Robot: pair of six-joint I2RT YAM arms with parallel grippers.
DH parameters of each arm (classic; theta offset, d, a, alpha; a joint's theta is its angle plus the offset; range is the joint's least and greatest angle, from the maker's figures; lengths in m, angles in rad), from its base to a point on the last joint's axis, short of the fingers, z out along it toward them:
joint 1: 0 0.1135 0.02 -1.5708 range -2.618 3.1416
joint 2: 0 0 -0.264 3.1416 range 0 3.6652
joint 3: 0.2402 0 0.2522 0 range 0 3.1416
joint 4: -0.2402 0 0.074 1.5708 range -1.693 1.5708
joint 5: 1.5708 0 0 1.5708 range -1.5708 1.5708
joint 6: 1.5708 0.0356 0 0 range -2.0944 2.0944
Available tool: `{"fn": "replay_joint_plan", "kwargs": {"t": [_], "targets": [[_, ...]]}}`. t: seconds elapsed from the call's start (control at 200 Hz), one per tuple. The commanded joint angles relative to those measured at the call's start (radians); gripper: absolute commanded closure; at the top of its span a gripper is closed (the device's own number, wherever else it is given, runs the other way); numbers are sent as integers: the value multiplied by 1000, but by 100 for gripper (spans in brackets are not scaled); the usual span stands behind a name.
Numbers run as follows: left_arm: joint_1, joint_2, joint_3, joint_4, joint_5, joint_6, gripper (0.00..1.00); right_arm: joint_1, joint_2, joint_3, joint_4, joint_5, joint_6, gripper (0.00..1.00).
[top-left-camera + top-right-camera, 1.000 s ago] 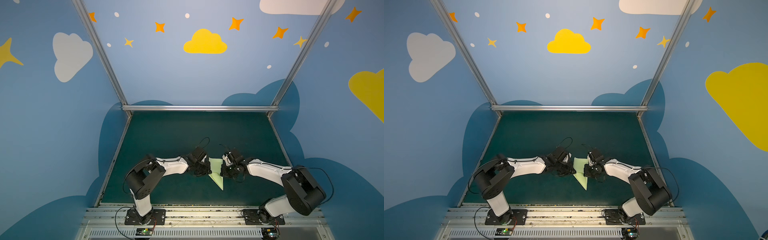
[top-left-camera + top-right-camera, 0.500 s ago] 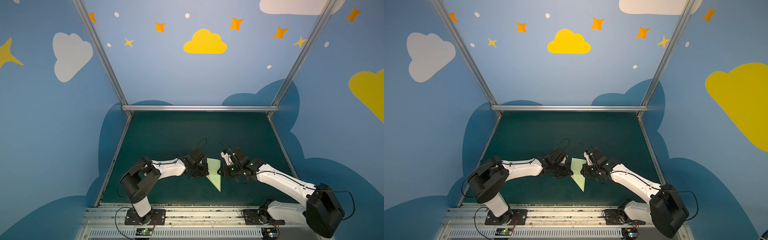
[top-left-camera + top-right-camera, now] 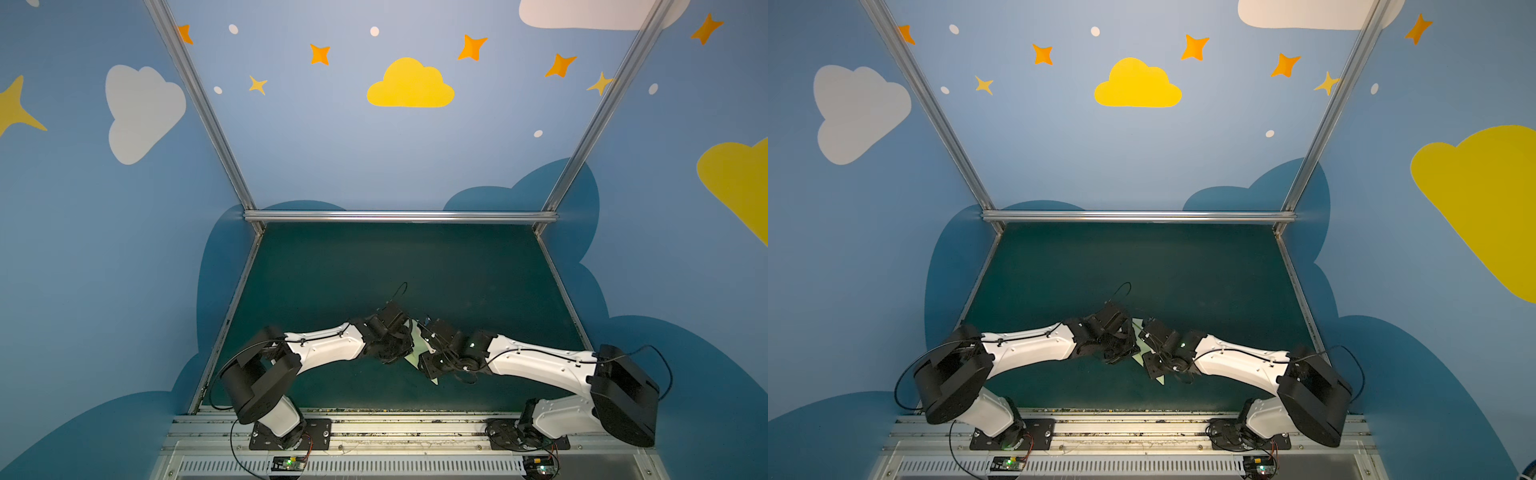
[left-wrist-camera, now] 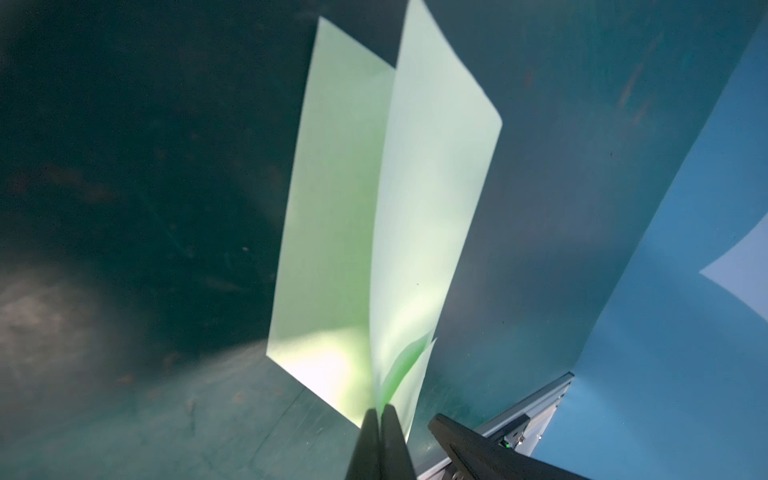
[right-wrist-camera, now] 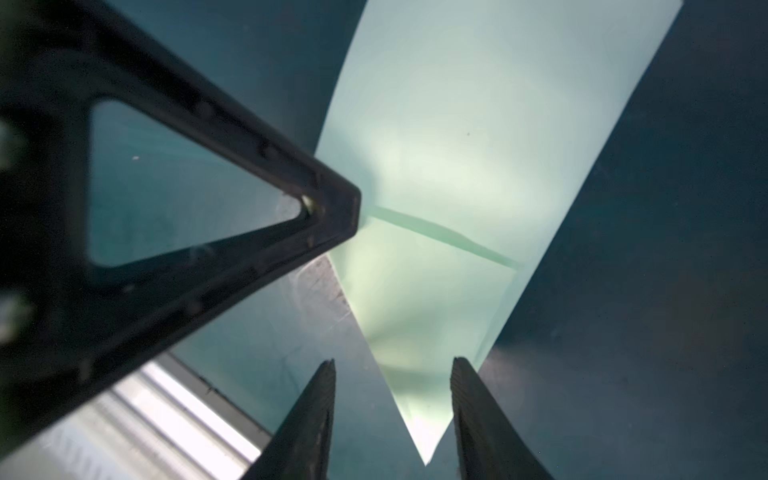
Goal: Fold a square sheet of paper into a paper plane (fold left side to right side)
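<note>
The paper plane [image 4: 374, 208] is pale green, folded to a long pointed shape with its layers fanning apart. My left gripper [image 4: 379, 409] is shut on its edge and holds it above the dark green mat [image 3: 415, 270]. In both top views only slivers of the paper plane [image 3: 417, 337] [image 3: 1139, 328] show between the two wrists. My right gripper [image 5: 392, 365] is open, and the plane's pointed tip [image 5: 424, 436] lies between its fingers, untouched. The left gripper's black finger [image 5: 332, 208] meets the paper's edge in the right wrist view.
Both arms meet near the front middle of the mat. An aluminium rail [image 3: 374, 432] with the arm bases runs along the front edge. A metal bar [image 3: 399, 216] and blue painted walls close the back and sides.
My right gripper has opened and let go of the paper plane. The right arm's elbow swung outward and back. The two wrists now stand closer together, covering most of the paper.
</note>
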Motion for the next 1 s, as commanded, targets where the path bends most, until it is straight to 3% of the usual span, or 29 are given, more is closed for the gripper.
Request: {"fn": "replay_joint_plan", "kwargs": {"t": [0.0, 0.27, 0.601, 0.776, 0.891, 0.996], "targets": [[-5, -7, -13, -27, -21, -53, 96, 30, 36, 38, -11, 87, -8, 55], [-5, -3, -13, -22, -4, -66, 96, 54, 103, 51, -7, 156, 7, 59], [-5, 6, -8, -15, 7, -61, 96, 54, 109, 45, -2, 169, 13, 77], [-4, 10, -7, -14, 13, -53, 97, 54, 114, 40, -2, 172, 15, 75], [-3, 9, -5, -17, 16, -41, 97, 54, 115, 39, -2, 167, 12, 81], [5, 3, 12, -32, 13, -13, 96, 53, 119, 33, 5, 162, 19, 93]]}}
